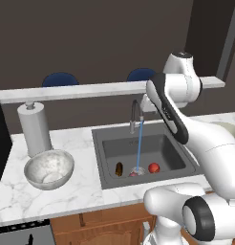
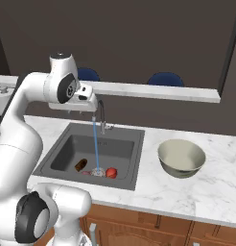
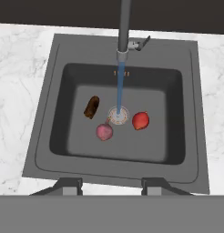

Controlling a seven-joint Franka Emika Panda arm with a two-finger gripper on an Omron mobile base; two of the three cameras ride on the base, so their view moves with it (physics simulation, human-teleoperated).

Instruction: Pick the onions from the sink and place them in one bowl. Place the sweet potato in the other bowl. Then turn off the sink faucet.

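My jaws (image 3: 111,182) are open and hold nothing; they hang high above the rectangular dark grey metal sink (image 3: 186,68), I think to look over the vegetables before a grasp. Below them, near the round drain (image 3: 118,115), lie the dull pinkish onion (image 3: 104,132), the bright red onion (image 3: 140,120) and the oblong dark brown sweet potato (image 3: 91,107), all apart from each other. The slim grey gooseneck faucet (image 3: 124,27) sends a blue stream onto the drain. On the white marble worktop (image 2: 211,187), the olive-beige bowl (image 2: 181,157) waits right of the sink, the silvery mottled bowl (image 1: 49,168) left.
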